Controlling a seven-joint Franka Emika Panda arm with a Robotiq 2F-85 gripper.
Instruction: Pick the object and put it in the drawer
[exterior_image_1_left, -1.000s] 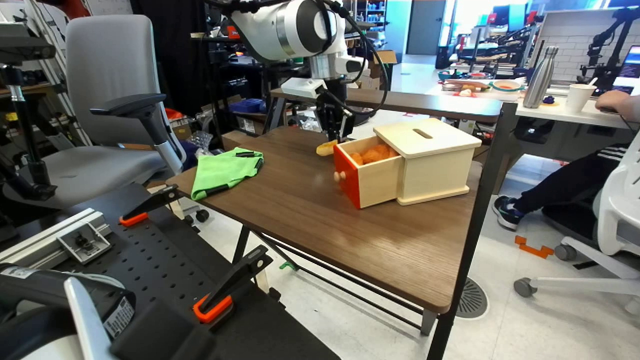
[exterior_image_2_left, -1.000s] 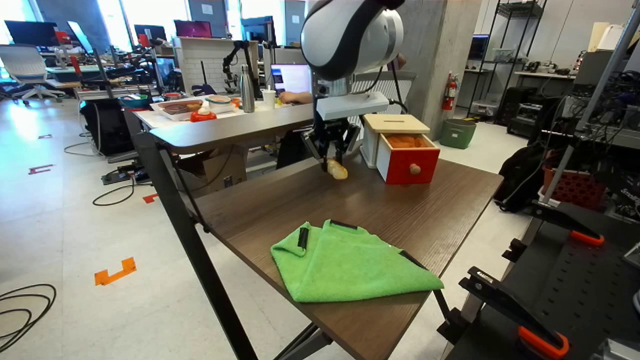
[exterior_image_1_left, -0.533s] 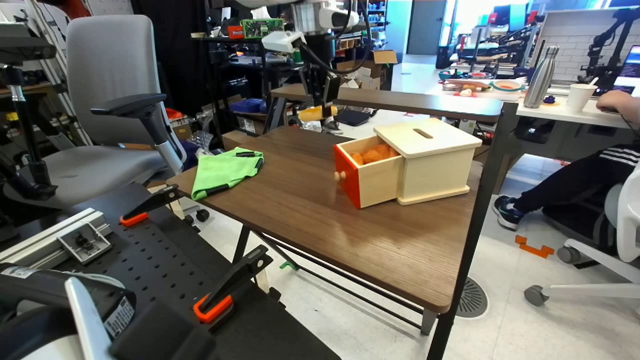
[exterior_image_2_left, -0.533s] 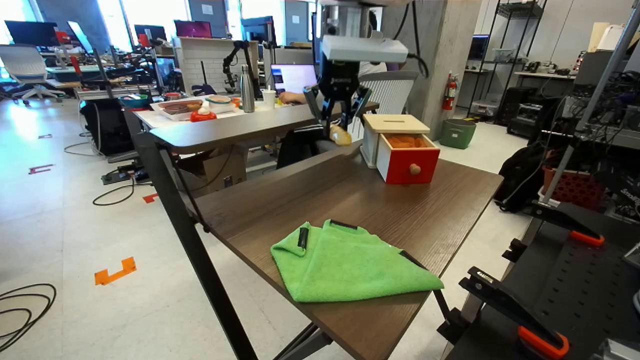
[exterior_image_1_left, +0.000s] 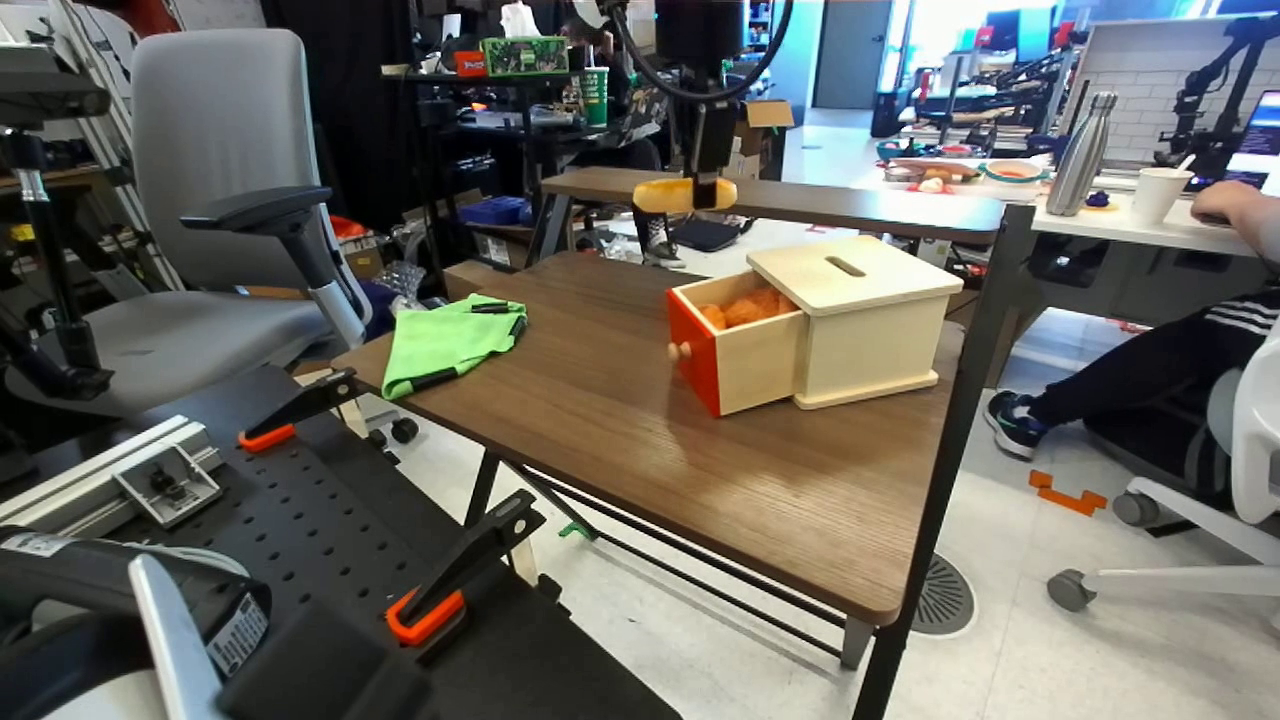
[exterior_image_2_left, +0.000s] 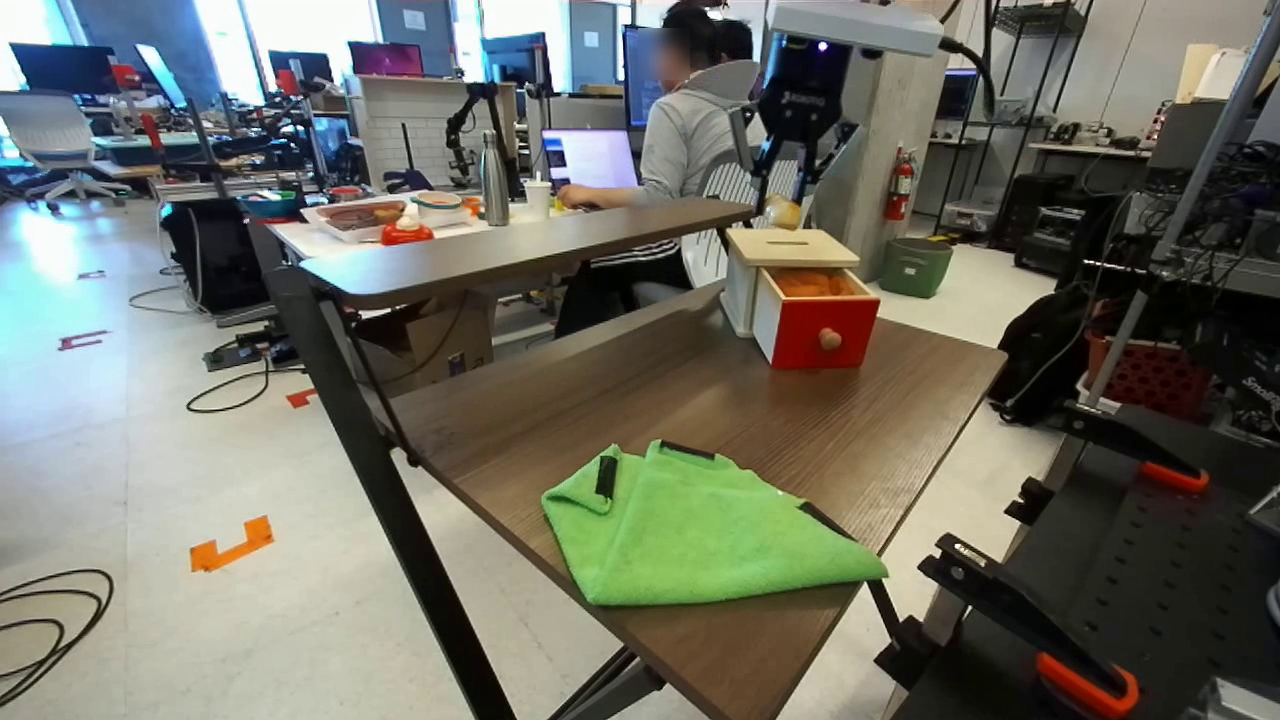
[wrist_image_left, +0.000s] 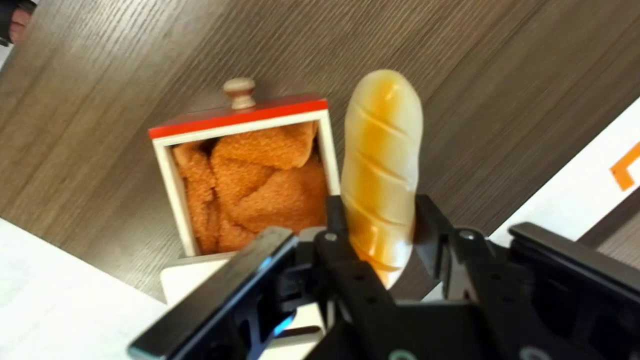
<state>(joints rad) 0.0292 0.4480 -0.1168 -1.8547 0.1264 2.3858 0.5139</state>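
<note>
Brightly lit, windows (exterior_image_2_left: 322, 22) blown out white, pale sheen on the brown tabletop (exterior_image_1_left: 790, 480), seated person's face (exterior_image_2_left: 672, 55) blurred

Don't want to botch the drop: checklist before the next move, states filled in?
1. Grip: black two-finger gripper closed on glossy yellow-and-cream loaf-shaped object: ok.
2. Access: red-fronted pale wooden drawer pulled out, open on top: ok.
3. Height: loaf held above the drawer's rim: ok.
4. Alignment: wrist view shows the loaf right of the opening, likely off-centre: not ok.
5. Room inside: crumpled orange cloth lies in the drawer; depth left over it: cannot tell.
6. Fit: loaf's length against the opening: cannot tell.
</note>
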